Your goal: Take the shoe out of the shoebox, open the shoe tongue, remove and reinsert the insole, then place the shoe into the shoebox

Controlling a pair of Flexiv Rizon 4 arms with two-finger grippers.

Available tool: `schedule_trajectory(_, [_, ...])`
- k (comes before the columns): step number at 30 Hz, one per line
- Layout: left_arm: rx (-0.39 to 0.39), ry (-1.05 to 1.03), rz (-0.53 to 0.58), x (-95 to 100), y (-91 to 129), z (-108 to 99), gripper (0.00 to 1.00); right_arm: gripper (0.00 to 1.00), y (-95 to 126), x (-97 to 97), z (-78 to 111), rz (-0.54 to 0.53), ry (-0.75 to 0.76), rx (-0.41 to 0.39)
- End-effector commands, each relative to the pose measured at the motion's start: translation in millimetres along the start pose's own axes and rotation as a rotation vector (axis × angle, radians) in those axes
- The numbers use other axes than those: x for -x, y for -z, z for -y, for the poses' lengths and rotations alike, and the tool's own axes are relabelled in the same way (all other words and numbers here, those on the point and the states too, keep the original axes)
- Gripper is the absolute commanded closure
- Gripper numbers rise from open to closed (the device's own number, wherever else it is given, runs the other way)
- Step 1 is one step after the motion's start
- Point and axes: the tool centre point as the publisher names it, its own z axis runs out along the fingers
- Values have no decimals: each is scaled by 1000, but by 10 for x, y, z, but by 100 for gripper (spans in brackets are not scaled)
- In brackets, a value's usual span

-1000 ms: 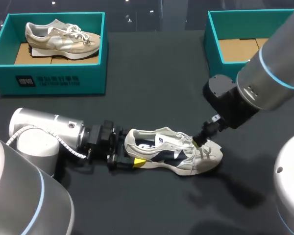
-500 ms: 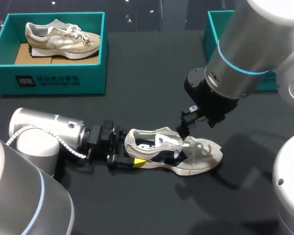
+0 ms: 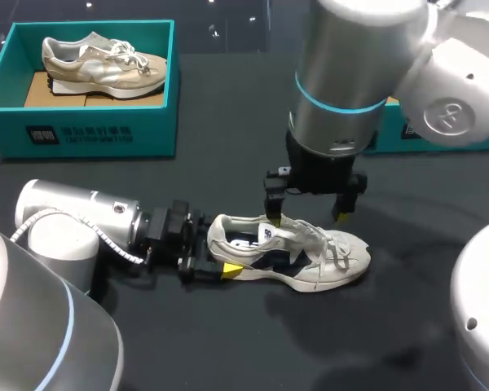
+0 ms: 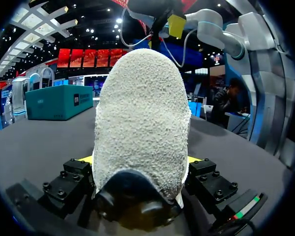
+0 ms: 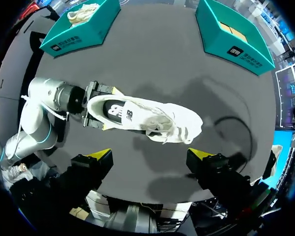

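Okay, the shoe [image 3: 289, 252] lay on its sole out of the boxes, on the table [image 3: 228, 122] near the middle of the front edge, with its heel toward the left edge and its toe toward the right edge. Its laces sat loose over the tongue and the dark inside showed at the opening. The left gripper [image 3: 210, 252] came in low along the table from the left and was clamped on the heel, one finger on each side. In the left wrist view the shoe's rough grey heel [image 4: 140, 123] filled the space between the fingers [image 4: 76, 177]. The right gripper [image 3: 308, 213] hung above the shoe's middle, pointing straight down, with fingers wide apart and touching nothing. In the right wrist view its yellow tips [image 5: 103, 155] stood clear of the shoe [image 5: 147, 118] below. The left box [image 3: 90, 134] sat in the far left corner holding a beige shoe [image 3: 102, 65], well apart from the grippers. The right box [image 5: 233, 37] sat at the far right corner, mostly hidden by the right arm in the head view; it held no shoe, only cardboard.
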Motion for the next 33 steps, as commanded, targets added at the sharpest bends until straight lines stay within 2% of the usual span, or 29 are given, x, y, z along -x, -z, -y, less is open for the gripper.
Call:
schedule_trajectory(1, [1,0,1,17,-20,-9,100,0,-56,-214,-65,186,-52,-50])
schedule_trajectory(7, [1,0,1,17,-20,-9,100,0,-56,-214,-65,186,-52,-50])
schedule_trajectory(8, [1,0,1,17,-20,-9,100,0,-77,-255,-95,211,-62,-66])
schedule_trajectory(11, [1,0,1,17,-20,-9,100,0,-175,-275,-131,229,-82,-44])
schedule_trajectory(21, [1,0,1,17,-20,-9,100,0,-425,-234,-207,320,-181,-55])
schedule_trajectory(27, [1,0,1,17,-20,-9,100,0,-507,-246,-260,333,-190,-40])
schedule_trajectory(33, [1,0,1,17,-20,-9,100,0,-571,-329,-332,399,-162,-53])
